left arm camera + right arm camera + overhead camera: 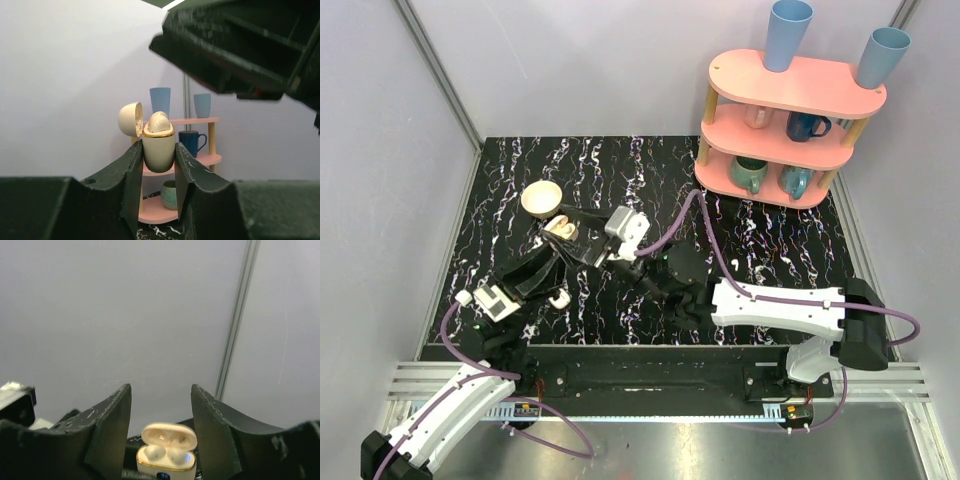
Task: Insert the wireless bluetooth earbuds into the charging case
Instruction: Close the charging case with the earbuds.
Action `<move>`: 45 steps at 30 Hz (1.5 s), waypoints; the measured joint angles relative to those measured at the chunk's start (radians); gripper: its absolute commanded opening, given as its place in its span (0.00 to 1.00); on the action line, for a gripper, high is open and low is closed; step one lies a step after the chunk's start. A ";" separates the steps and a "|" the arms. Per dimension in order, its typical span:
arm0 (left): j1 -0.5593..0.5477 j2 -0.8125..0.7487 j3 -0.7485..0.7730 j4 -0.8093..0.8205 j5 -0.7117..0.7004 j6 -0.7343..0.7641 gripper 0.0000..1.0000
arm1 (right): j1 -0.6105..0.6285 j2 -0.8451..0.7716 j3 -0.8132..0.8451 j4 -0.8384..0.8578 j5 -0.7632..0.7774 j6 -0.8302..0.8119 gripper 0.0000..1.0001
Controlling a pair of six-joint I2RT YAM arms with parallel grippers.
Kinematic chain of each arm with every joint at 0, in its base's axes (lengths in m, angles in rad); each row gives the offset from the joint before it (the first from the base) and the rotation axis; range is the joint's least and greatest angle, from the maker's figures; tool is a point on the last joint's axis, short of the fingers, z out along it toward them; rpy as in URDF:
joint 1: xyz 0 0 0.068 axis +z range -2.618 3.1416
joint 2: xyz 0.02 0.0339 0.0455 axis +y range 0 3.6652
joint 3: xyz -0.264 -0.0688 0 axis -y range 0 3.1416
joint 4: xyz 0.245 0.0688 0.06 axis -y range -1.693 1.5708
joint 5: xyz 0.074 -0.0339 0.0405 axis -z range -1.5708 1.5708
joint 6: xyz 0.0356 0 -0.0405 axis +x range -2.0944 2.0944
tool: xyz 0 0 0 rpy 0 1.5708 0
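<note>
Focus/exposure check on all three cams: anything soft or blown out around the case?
Top external: even light, sharp, though the white-veined black tabletop camouflages small parts. Left wrist: the cream egg-shaped charging case is sharp; the left gripper's fingers clamping it are soft and underexposed. Right wrist: case crisp, its open interior the brightest spot.

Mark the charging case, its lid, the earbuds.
charging case (pixel 159 155): left wrist view, lower shell front.
lid (pixel 130 119): left wrist view, outer dome.
earbuds (pixel 152 454): right wrist view, left bud's top.

pink shelf (pixel 820 88) | blue cups (pixel 788 35) on top | mugs (pixel 807 126) inside | black marbled mat (pixel 790 250)
</note>
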 measured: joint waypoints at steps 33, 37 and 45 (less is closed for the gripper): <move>0.000 0.031 0.061 -0.226 0.365 0.119 0.00 | -0.317 0.005 0.470 -1.206 -0.145 0.506 0.66; 0.000 0.032 0.062 -0.227 0.378 0.119 0.00 | -0.320 0.028 0.488 -1.230 -0.166 0.515 0.66; 0.000 0.053 0.070 -0.223 0.382 0.119 0.00 | -0.321 0.071 0.494 -1.282 -0.215 0.526 0.66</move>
